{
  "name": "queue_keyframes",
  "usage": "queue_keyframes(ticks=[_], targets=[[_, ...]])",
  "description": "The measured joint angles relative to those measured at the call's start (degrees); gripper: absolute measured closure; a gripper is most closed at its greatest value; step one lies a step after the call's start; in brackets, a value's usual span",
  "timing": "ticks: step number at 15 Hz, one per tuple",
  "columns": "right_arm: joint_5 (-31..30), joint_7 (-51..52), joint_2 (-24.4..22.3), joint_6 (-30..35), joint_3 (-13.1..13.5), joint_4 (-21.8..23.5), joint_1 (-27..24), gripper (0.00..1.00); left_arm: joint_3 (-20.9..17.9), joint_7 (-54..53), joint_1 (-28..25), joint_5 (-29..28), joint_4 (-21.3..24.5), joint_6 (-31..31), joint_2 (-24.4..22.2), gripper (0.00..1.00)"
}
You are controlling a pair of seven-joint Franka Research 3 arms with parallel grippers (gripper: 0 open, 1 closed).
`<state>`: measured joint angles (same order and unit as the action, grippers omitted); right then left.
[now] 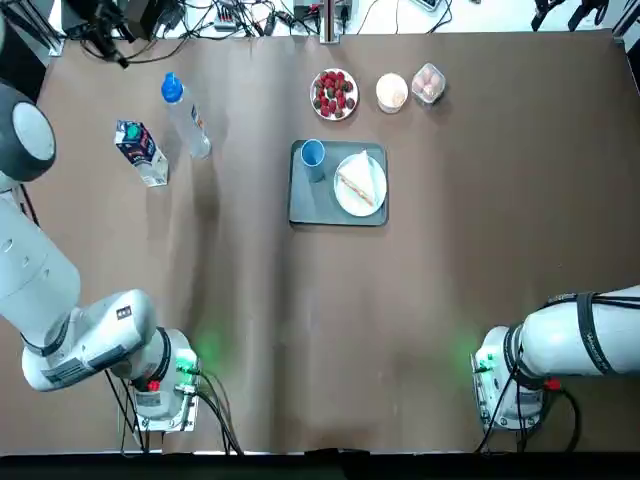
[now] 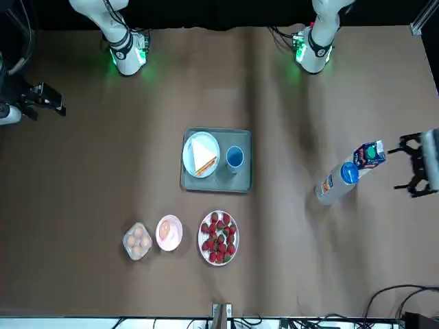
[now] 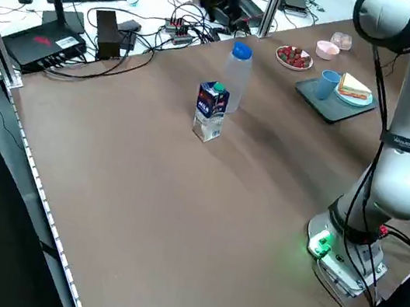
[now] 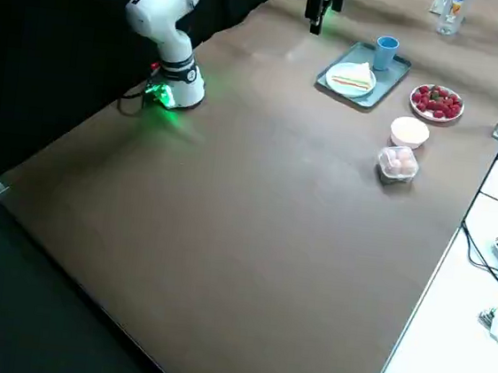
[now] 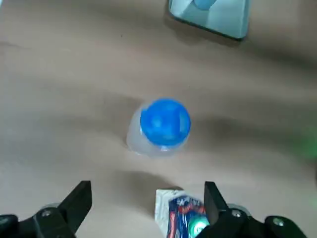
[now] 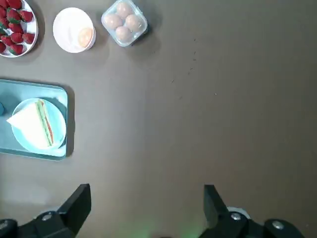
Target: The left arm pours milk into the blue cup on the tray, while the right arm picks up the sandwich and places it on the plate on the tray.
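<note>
The left tool (image 5: 147, 210) hangs high over the far left part of the worktop (image 1: 420, 330), its two fingers spread wide apart and holding nothing. Below it the milk (image 1: 140, 152) stands upright on the worktop, a white and dark blue carton with a teal-green top. Just to the right of it, and a little farther back, stands a clear bottle (image 1: 185, 117) with a blue cap, close to the carton, though whether they touch cannot be told.

Near the middle of the far half lies the tray (image 1: 306, 203). The blue cup (image 1: 313, 155) stands upright in its far left corner. The plate (image 1: 373, 194) takes up the tray's right half, and the sandwich (image 1: 355, 182) lies flat on it, its green filling edge showing.

Beyond the tray sits a row of three: a dish of strawberries (image 1: 334, 94), then a small pink bowl (image 1: 392, 91), then a clear box of eggs (image 1: 428, 83), each set apart from the next.

The right tool (image 6: 147, 210) is raised above the right side of the worktop, well apart from the tray, fingers wide open and empty.
</note>
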<state>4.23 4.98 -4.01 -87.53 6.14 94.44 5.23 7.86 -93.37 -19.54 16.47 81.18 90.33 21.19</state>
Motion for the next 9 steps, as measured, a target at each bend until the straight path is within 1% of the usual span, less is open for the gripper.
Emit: queue_keyframes(ticks=[5, 7, 8, 9], targets=[[-0.9, 0.0, -0.1, 0.0, 0.4, -0.1, -1.0, 0.00, 0.2, 22.1, 10.5, -9.0, 0.1, 0.6, -1.9, 0.00], [-1.2, 0.0, -0.2, 0.0, 0.3, -0.2, -1.1, 0.00, 0.2, 33.4, 14.2, -12.8, 0.1, 0.7, -3.4, 0.00], [-2.7, 0.0, -0.3, -0.1, 0.2, -0.2, -1.1, 0.00, 0.2, 43.9, 18.2, -16.4, 0.1, 0.6, -5.3, 0.00], [-3.1, 0.0, -0.3, -0.1, 0.1, -0.2, -1.1, 0.00, 0.2, 48.8, 20.2, -18.0, 0.1, 0.6, -6.1, 0.00]])
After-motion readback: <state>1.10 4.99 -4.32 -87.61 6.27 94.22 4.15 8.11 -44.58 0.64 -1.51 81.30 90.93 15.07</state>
